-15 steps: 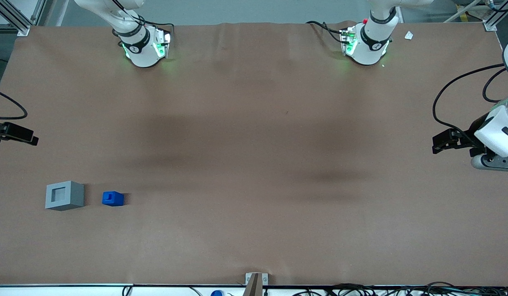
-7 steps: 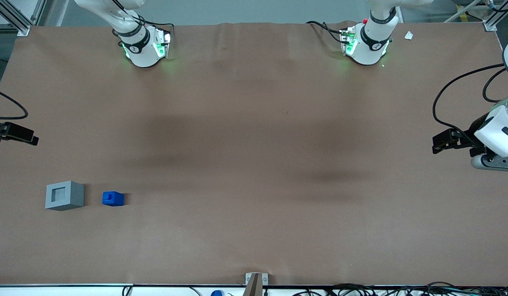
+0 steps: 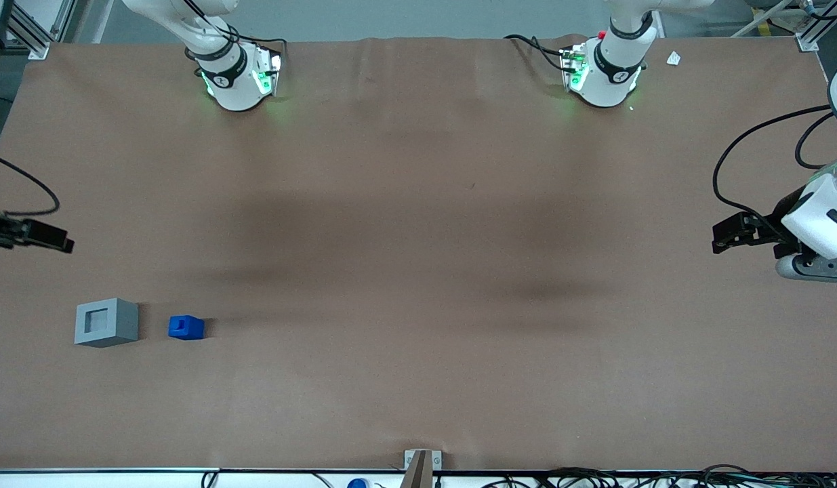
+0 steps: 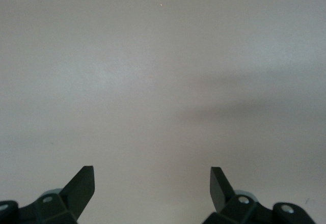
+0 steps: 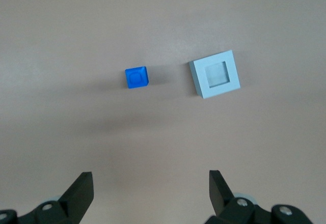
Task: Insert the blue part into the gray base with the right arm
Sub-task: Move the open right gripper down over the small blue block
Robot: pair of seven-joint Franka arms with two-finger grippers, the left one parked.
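The blue part [image 3: 186, 327] sits on the brown table beside the gray base [image 3: 106, 322], whose square recess faces up. Both lie toward the working arm's end, near the front camera. My right gripper [image 3: 49, 237] hangs at the table's edge, farther from the front camera than both blocks and well apart from them. In the right wrist view the blue part [image 5: 137, 77] and the gray base [image 5: 215, 74] lie side by side on the table, with my open, empty gripper [image 5: 151, 183] high above and short of them.
The two arm bases [image 3: 235, 74] [image 3: 604, 71] stand at the table's back edge. A small bracket [image 3: 421, 462] sits at the front edge. Black cables [image 3: 25, 183] trail near my gripper.
My right gripper has moved a little nearer to the front camera and slightly inward over the table. The blocks have not moved.
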